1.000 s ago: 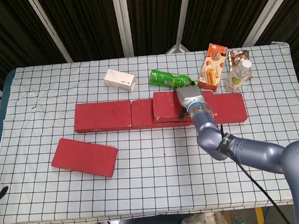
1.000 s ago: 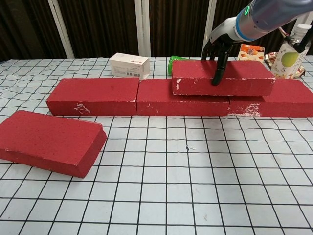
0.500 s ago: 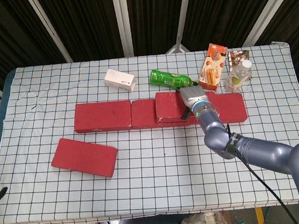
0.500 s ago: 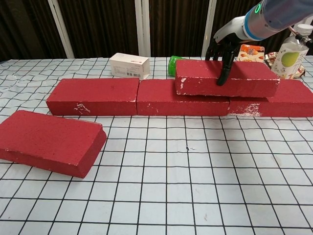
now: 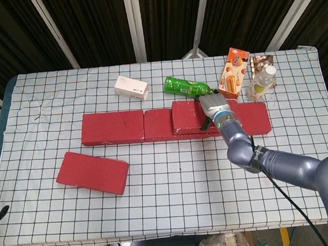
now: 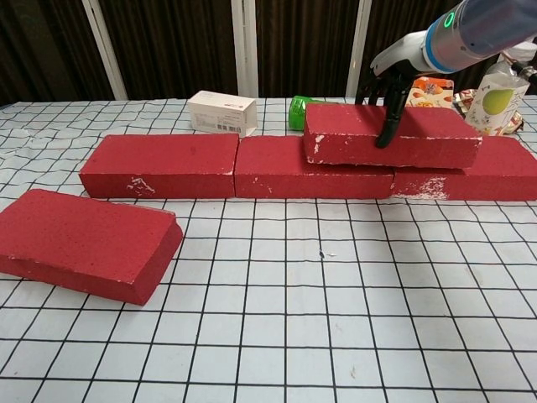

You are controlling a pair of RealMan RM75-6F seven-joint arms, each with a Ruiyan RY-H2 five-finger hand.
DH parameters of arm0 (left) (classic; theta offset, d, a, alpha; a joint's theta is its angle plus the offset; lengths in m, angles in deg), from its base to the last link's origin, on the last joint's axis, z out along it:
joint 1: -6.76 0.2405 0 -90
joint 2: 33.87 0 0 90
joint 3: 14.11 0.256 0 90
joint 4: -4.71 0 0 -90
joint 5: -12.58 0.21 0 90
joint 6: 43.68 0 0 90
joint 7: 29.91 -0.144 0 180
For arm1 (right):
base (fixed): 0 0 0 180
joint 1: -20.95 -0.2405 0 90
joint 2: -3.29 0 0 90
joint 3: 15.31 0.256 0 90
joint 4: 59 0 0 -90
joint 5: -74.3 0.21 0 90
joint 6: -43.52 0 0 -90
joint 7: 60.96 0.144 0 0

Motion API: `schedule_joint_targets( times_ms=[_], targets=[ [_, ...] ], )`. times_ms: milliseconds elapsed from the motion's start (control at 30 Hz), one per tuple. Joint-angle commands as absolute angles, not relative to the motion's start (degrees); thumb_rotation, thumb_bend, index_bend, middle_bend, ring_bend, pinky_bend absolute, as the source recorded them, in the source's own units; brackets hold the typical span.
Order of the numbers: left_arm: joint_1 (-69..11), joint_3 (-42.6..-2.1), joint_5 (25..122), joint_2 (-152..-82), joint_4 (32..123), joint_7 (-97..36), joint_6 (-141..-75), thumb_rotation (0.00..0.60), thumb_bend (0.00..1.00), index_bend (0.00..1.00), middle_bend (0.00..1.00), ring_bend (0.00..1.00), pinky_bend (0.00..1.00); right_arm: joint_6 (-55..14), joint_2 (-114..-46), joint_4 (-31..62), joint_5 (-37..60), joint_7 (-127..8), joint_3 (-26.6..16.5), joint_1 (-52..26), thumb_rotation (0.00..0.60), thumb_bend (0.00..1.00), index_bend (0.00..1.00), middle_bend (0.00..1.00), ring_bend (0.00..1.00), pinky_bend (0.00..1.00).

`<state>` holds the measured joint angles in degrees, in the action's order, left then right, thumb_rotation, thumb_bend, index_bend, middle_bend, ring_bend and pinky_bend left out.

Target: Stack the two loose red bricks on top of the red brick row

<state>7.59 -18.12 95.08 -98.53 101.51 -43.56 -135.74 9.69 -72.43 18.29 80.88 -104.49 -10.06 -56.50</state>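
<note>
Red bricks pretty much everywhere on this checkered table (image 5: 175, 174). So the right hand (image 6: 388, 80) is sitting on the stacked brick (image 6: 390, 134), dark fingers (image 6: 389, 117) curled down over its front face and the rest draped over the top, so it's gripping that brick rather than hovering. That brick is lying flat on the red brick row (image 5: 130, 127), straddling the seam between the middle and right bricks of the row. Left hand is just showing at the left edge of the head view.

Room-wise: just behind the hand there's clutter, a green bottle (image 5: 185, 86) lying on its side, an orange snack box (image 5: 234, 72), a clear bottle (image 5: 263, 81) and a white box (image 5: 131, 88) further left. In front of the row the table is wide open checkered cloth.

The other loose brick (image 5: 92, 172) is lying flat near the front left of the table, slightly angled, well apart from the hand and in front of the left end of the row. The row's left brick is bare on top.
</note>
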Motion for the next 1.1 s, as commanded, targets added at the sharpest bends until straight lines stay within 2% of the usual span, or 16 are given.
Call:
schedule_joint_targets(
  times_ms=[33,867,1100],
  targets=[
    [7.6,-18.1,95.0,-98.6,101.5,-43.7,-135.7,0.6,0.0,0.03,0.0,0.0,0.09,10.2,-72.5,18.0,80.6,-103.8,-10.6,-56.5,0.6,0.15,0.2,0.22,0.2,0.0],
    [7.5,-18.3,94.5,-99.1,101.6,-44.9,-135.6,0.6,0.0,0.03,0.0,0.0,0.09,12.7,-72.7,15.9,74.8,-95.4,-14.8,-56.9,0.6,0.15,0.2,0.21,0.12,0.0],
    [7.5,-18.3,94.4,-99.1,101.6,-45.0,-135.6,0.6,0.0,0.03,0.0,0.0,0.09,11.7,-72.4,16.7,74.1,-94.1,-15.6,-57.4,0.6,0.15,0.19,0.16,0.07,0.0]
  ],
)
